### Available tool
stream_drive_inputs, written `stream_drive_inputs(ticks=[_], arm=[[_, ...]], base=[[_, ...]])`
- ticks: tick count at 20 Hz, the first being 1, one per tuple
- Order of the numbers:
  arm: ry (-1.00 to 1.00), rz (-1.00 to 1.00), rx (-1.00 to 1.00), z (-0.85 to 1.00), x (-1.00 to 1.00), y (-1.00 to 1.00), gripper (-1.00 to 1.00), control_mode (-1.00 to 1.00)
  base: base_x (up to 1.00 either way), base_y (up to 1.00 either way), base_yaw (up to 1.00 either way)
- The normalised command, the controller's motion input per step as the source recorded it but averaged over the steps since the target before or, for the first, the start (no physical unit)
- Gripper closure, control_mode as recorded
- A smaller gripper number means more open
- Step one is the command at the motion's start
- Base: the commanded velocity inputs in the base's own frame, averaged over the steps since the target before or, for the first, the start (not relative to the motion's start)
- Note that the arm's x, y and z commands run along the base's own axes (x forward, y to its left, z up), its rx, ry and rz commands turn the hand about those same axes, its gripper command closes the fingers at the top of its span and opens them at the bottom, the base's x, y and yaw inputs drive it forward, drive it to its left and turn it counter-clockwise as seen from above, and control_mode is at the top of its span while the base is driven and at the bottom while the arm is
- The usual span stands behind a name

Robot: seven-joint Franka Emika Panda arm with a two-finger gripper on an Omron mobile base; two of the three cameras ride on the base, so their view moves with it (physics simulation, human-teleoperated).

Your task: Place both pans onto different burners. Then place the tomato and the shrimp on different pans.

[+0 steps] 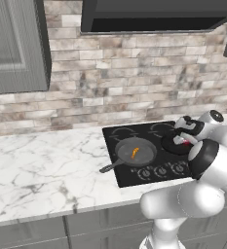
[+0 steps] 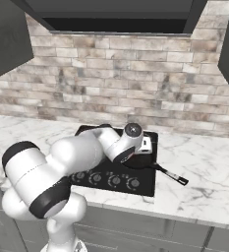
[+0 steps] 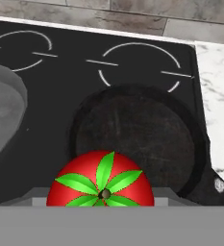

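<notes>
You see the tomato (image 3: 100,180) at the very bottom of the hand view, green top facing the camera, exactly where the fingers should rise, so it sits between them; the fingers stand fairly wide and seem to hold the tomato, though the tips themselves are hidden behind it. Beyond the tomato lies the black pan (image 3: 137,139), round and with nothing on its floor, on the right side of the cooktop (image 3: 60,91). In the left base view the gripper (image 1: 187,138) hangs over this same pan, and a small red spot shows there. In the right base view you can see the long thin handle (image 2: 169,173) of the black pan pointing out over the marble counter (image 2: 204,172). The grey skillet (image 1: 135,151) stands just beside it on the front left burner, with the shrimp (image 1: 135,153) lying in its middle. Two back burners (image 3: 137,65) are free behind the pans. The skillet's rim is near the tomato on the left.
</notes>
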Motion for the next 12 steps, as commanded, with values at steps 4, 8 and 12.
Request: stream_drive_inputs(ticks=[4,8,12], arm=[[0.00,0.00,0.00,-0.13,0.08,-0.01,1.00,-1.00],[0.00,0.00,0.00,-0.18,0.06,-0.08,1.00,-1.00],[0.00,0.00,0.00,-0.18,0.06,-0.06,1.00,-1.00]], base=[[0.00,0.00,0.00],[0.00,0.00,0.00],[0.00,0.00,0.00]])
